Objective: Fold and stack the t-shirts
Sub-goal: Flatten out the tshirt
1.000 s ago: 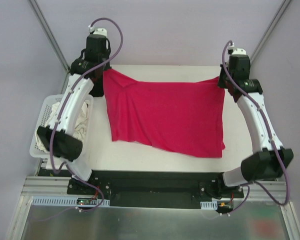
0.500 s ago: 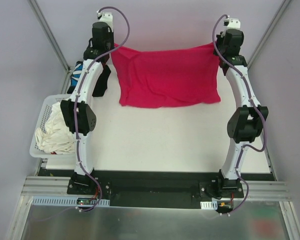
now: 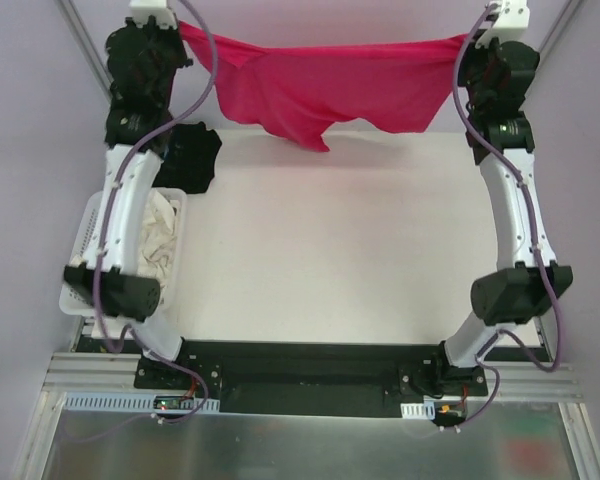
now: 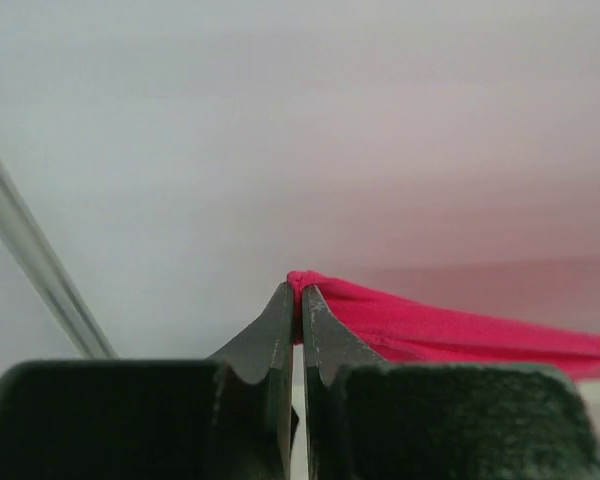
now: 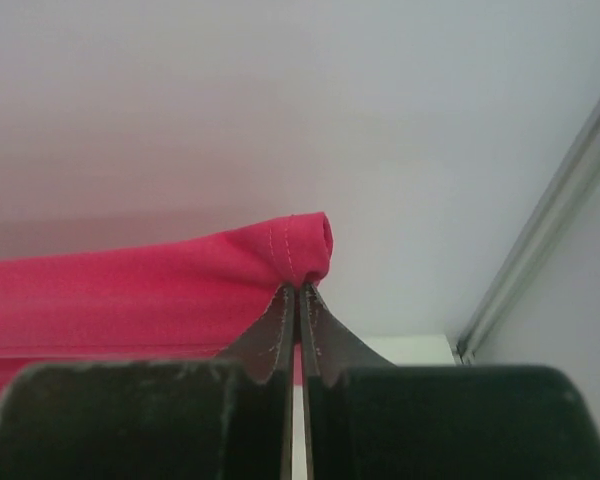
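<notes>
The magenta-red t-shirt [image 3: 330, 85] hangs stretched in the air above the far edge of the table, held by two corners. My left gripper [image 3: 180, 28] is shut on its left corner; the left wrist view shows the cloth [image 4: 430, 325] pinched at the fingertips [image 4: 300, 298]. My right gripper [image 3: 464, 42] is shut on the right corner, with the stitched hem [image 5: 295, 245] bunched over the tips [image 5: 299, 292]. A black t-shirt [image 3: 190, 155] lies crumpled on the table's far left, beside the left arm.
A white lattice basket [image 3: 80, 285] with pale cloth [image 3: 155, 245] in it stands off the table's left edge. The white table [image 3: 330, 250] stretches between the two arms. Metal frame posts [image 3: 95, 60] rise at the back corners.
Both arms have lifted the red shirt from hanging lower over the table to hanging high at the back. More of the black shirt has come into view at far left.
</notes>
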Controlling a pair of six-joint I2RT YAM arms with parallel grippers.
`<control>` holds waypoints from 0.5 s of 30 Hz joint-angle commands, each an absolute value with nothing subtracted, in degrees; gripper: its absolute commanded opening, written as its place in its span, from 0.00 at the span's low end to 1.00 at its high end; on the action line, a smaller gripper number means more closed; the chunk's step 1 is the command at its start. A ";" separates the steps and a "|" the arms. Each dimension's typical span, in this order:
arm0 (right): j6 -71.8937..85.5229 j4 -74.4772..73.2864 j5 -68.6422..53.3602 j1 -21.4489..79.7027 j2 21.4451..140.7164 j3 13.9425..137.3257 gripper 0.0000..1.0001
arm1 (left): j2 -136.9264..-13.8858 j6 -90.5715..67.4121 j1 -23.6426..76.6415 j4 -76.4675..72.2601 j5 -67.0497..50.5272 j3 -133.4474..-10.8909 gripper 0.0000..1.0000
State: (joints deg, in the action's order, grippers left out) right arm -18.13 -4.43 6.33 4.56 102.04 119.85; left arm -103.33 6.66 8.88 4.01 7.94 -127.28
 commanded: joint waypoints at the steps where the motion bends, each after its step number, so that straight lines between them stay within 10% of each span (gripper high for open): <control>1: -19.25 -0.26 8.00 4.48 88.79 100.09 0.01 | -84.25 3.61 8.44 -3.94 7.21 -105.08 0.00; 5: -18.47 -0.35 6.50 4.13 79.03 86.27 0.02 | -73.32 0.53 8.79 -3.61 4.59 -88.36 0.06; 6: -17.85 -0.44 5.98 4.13 75.79 84.66 0.11 | -71.30 0.18 9.14 -2.47 3.96 -83.20 0.35; 8: -15.22 -2.02 5.63 3.69 72.88 80.18 0.34 | -65.67 -2.37 9.14 -0.98 2.30 -77.90 0.59; 9: -15.03 -2.72 5.71 3.69 69.99 79.03 0.76 | -64.18 -2.46 9.84 -0.27 2.29 -74.39 0.99; 10: -14.77 -2.90 5.63 3.69 68.66 77.71 0.89 | -61.29 -2.29 10.37 -0.26 3.50 -73.05 0.99; 15: -15.03 -2.80 7.20 3.69 61.88 73.12 0.90 | -56.25 -1.94 10.72 2.46 7.55 -71.36 0.99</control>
State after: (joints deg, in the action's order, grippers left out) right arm -15.99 -4.97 5.76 3.90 68.03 73.49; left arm -61.08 -0.73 10.20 3.49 5.02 -70.67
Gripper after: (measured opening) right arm 0.898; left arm 0.990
